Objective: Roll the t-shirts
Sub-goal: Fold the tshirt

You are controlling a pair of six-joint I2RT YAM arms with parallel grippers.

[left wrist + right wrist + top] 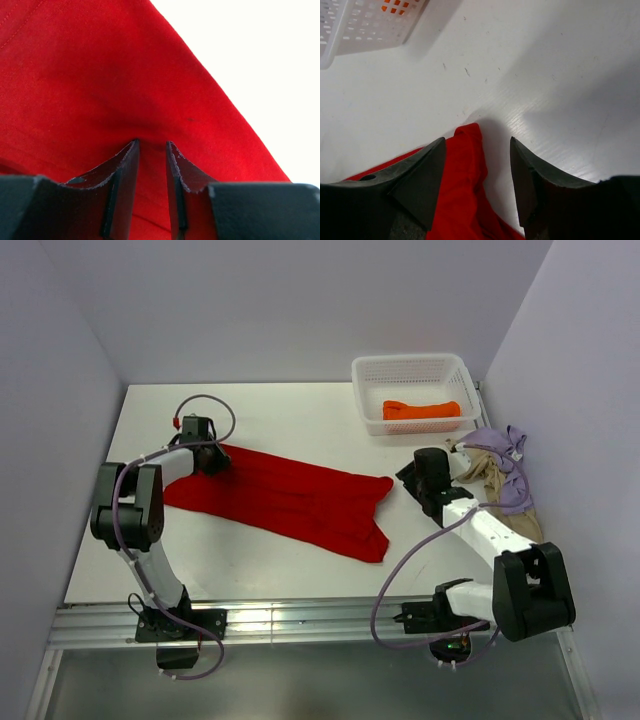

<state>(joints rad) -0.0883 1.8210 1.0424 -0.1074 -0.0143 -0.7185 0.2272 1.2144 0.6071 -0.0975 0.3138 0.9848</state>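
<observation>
Between the wide jaws of my right tool (477, 141) lies a corner of the red t-shirt (462, 200), my left tool (152, 144) narrowly open over its other end; spreading looks finished, so next I must tuck an edge and roll.

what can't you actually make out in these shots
- Whether the left gripper touches the red shirt: left wrist, the fingertips show against the cloth in shadow.
- The red shirt's left end: top view, under the left gripper.
- Where the beige shirt ends and the lavender shirt begins: top view, tangled, partly behind the right arm.
- The orange shirt: right wrist, only specks through the basket, itself cut off by the edge.
</observation>
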